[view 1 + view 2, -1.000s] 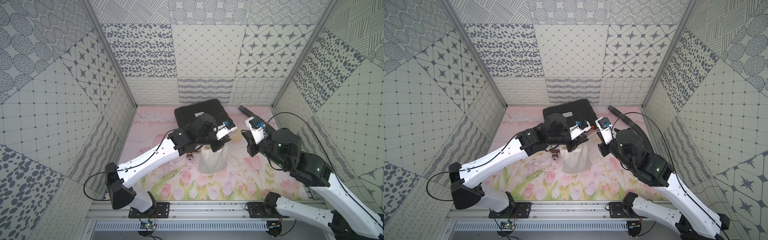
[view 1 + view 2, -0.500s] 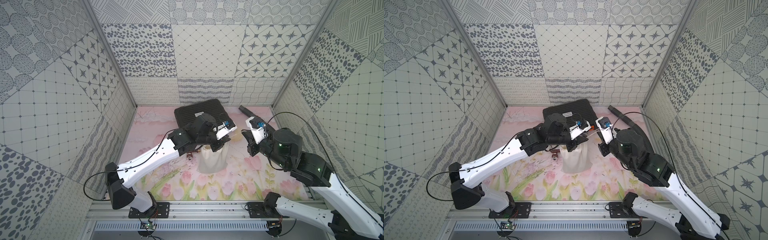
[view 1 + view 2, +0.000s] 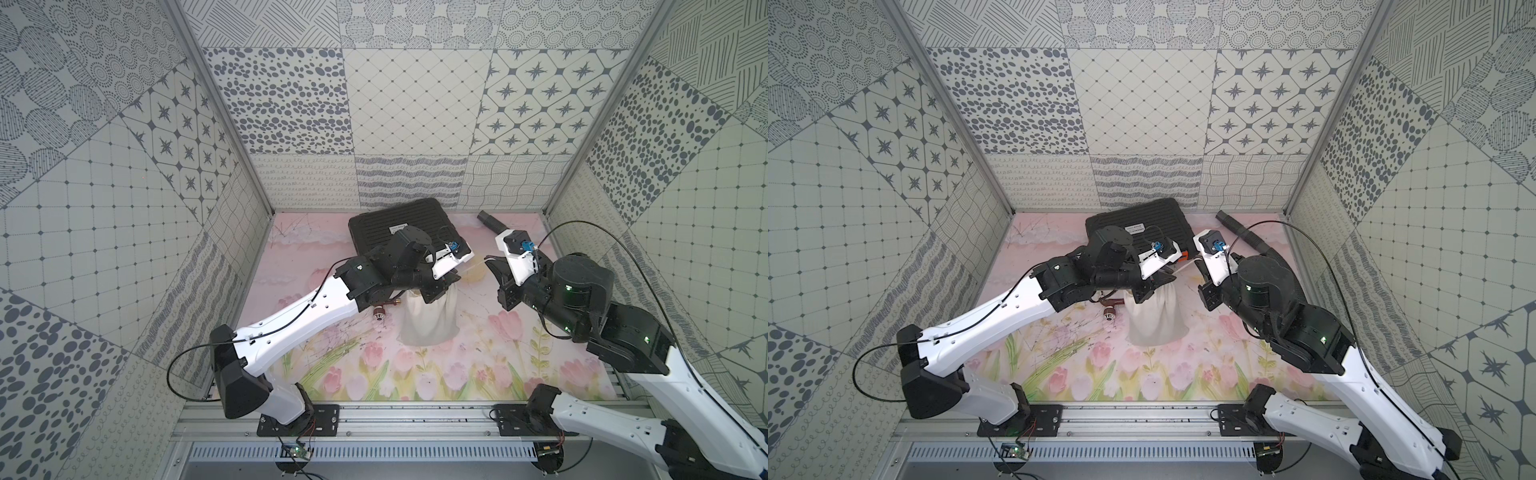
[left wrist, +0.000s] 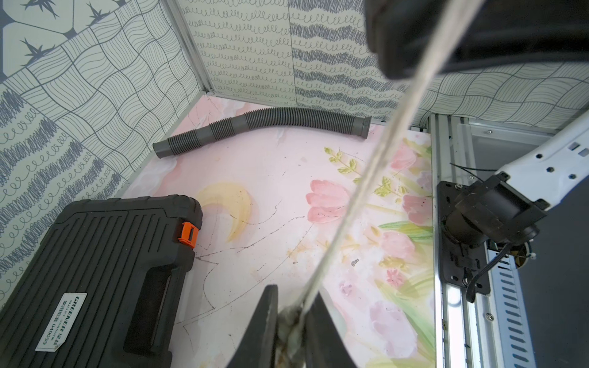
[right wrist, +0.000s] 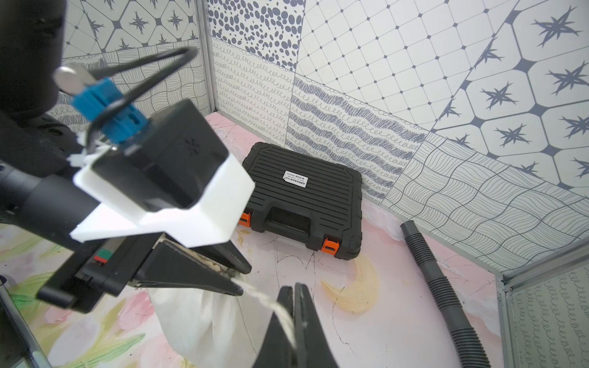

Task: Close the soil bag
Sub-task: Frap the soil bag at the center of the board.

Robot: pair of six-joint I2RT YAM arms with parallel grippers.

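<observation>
- The soil bag (image 3: pixel 428 324) is seen standing upright near the middle of the floral mat (image 3: pixel 478 374), in front of the black case (image 3: pixel 395 226).
- Its gathered neck is clamped between the jaws of the left gripper (image 4: pixel 294 291). Bunched cloth is shown pressed between the two black fingers in the left wrist view.
- A thin white cord (image 4: pixel 366 178) is stretched taut from that neck across to the right gripper (image 5: pixel 293 286).
- The right gripper's jaws are pressed together on the cord, which is pinched between them in the right wrist view.
- The two grippers are held near each other but apart, and the gap is spanned by the cord alone.
- The black case is laid flat and shut by the back wall, with its orange latches (image 5: pixel 330 245) turned toward the bag.
- A grey corrugated hose (image 4: pixel 264 122) is laid on the mat toward the back right corner.
- A small dark red object (image 3: pixel 379 312) is seen on the mat just beside the bag, on the left arm's side. What it is cannot be told.
</observation>
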